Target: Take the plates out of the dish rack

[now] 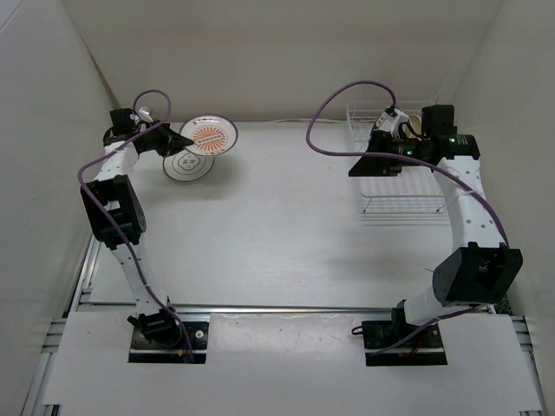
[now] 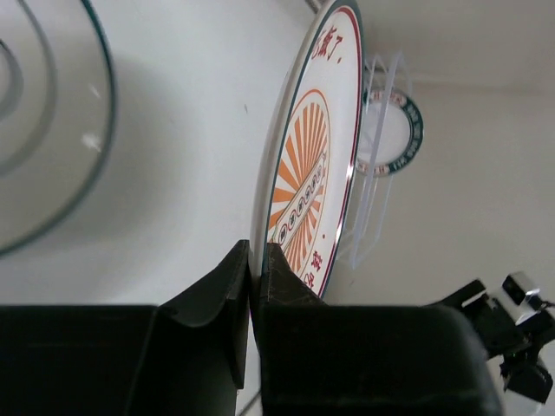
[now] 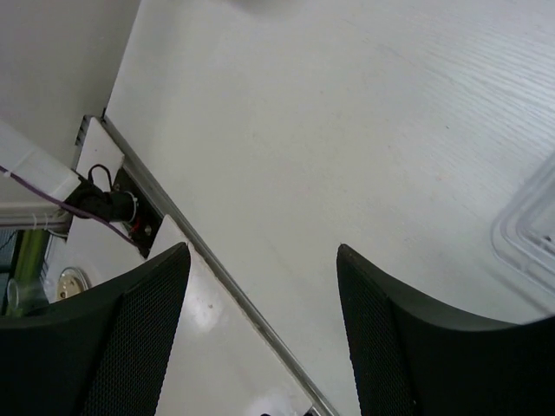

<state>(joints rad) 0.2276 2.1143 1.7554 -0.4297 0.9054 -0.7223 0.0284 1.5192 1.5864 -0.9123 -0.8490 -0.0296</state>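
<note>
Closest to the lens, your left gripper (image 2: 257, 260) has its two fingers pressed together on the rim of the orange-patterned plate (image 2: 305, 165), pinching it at the edge so it stands nearly on edge out of the jaws. From overhead it hangs over the far left of the table (image 1: 277, 234), just above and partly overlapping a ringed plate (image 1: 188, 165) with a dark blue-green rim that lies flat there.

Treat the held plate as stiff, glazed and breakable. It looks light enough for an edge pinch, but the smooth rim could slip or swing between the pads. By the look of it you want a slow lowering, flat onto the ringed plate or beside it, not a drop. Take hold at the rim, where the fingers reach both faces.

Your right gripper (image 3: 260, 329) is spread wide with nothing between its fingers, hanging beside the dish rack (image 1: 403, 204) on the far right. The rack holds at least one dark-rimmed plate (image 2: 392, 134), upright between the wires. The arm hides the rest, so you cannot tell how many are left
</note>
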